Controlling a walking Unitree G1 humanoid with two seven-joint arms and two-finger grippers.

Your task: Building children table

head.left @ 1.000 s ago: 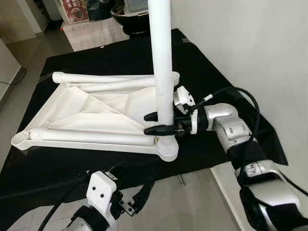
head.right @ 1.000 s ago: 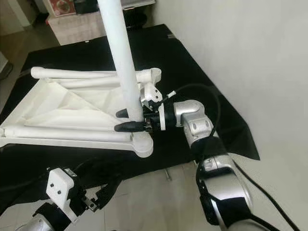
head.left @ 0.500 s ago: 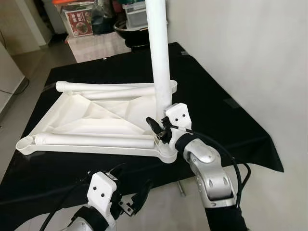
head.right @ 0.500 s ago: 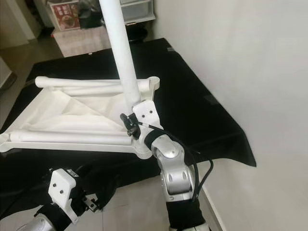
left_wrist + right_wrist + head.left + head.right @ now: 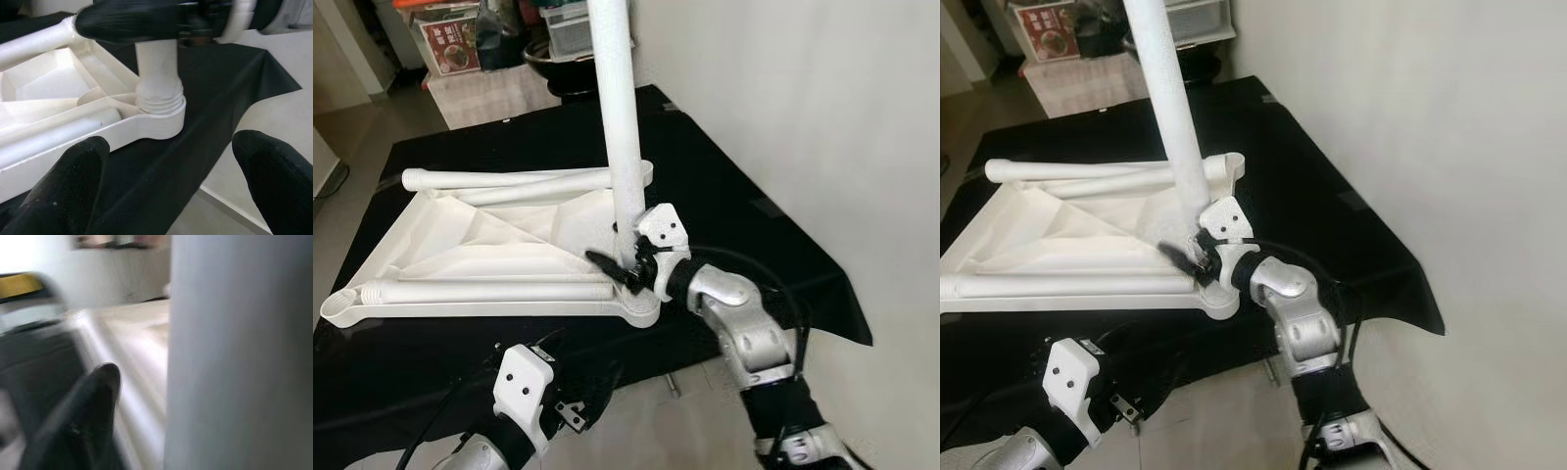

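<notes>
White plastic children's tabletop (image 5: 499, 250) lies upside down on the black-cloth-covered worktop (image 5: 734, 211), ribbed underside up. Upright white plastic tube leg (image 5: 617, 127) stands in the tabletop's near right corner socket (image 5: 159, 105), threaded collar showing at the rim. Three more white tube legs (image 5: 489, 289) lie loose on the underside, one along the near edge, two along the far edge. Right gripper (image 5: 622, 269) is at the base of the upright leg, just above the socket, jaws open around it. Left gripper (image 5: 173, 181) hangs low, near the worktop's near edge, jaws spread apart, holding nothing. White wall (image 5: 822, 117) on the right. Boxes and clutter on a low pale stand far behind.
</notes>
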